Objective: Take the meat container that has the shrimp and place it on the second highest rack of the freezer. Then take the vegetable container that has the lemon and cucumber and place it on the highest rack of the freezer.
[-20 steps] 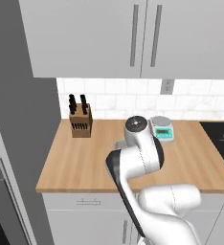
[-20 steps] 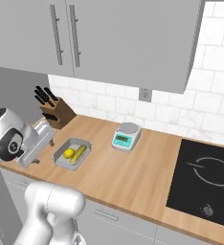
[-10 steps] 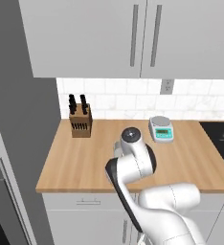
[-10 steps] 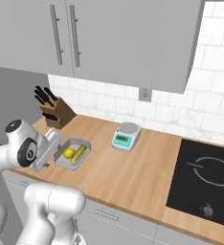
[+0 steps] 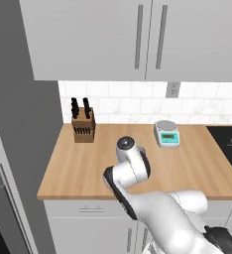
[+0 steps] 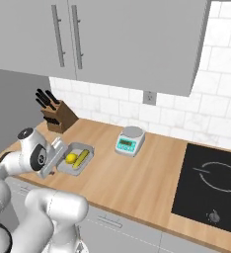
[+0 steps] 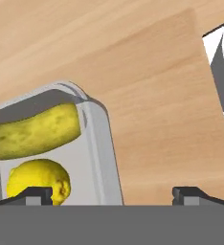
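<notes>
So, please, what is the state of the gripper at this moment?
Gripper: open, holding nothing; one fingertip sits by the lemon over the tray.

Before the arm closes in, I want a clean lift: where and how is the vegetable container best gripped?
Probably by its raised rim. The vegetable container lies flat on the counter, with the lemon and cucumber filling the middle. Come down from above, the open gripper straddling the short end wall, one finger inside, one outside.
</notes>
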